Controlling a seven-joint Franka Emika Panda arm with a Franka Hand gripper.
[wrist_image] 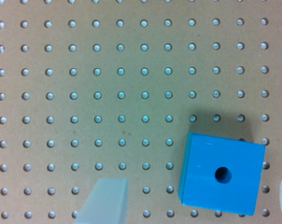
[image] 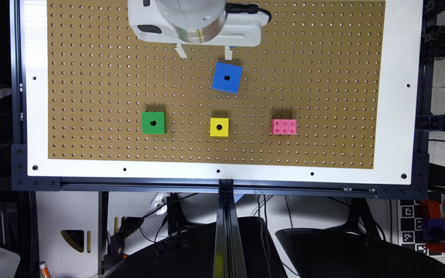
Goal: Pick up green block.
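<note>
Pegboard (image: 91, 38) brown, dotted with holes, set in a white frame (image: 398, 96). Four blocks on it, all resting flat, all well apart from one another. Landmark: the yellow cube (image: 219, 127), one dark hole in its top. The green block (image: 153, 122) sits to the exterior view's left of the yellow cube, about level with it, hole up, nothing touching it. Pink brick (image: 284, 126), studded top, sits on the opposite side of the yellow cube, same row. Blue block (image: 227, 77) lies beyond the yellow cube toward the arm, turned slightly askew to the peg rows, hole up. Arm's white wrist housing (image: 195, 21) hangs over the far part of the board, past the blue block from the yellow cube. Gripper (image: 204, 52) is spread wide, fingers far apart and holding nothing; the fingertips hang well higher than the blue block, not touching it. Wrist view: blue block (wrist_image: 221, 174) sits between the two pale fingertips (wrist_image: 106, 200), nearer the one at the picture edge, bare pegboard (wrist_image: 108, 70) around it. Gripper well apart from the green block.
</note>
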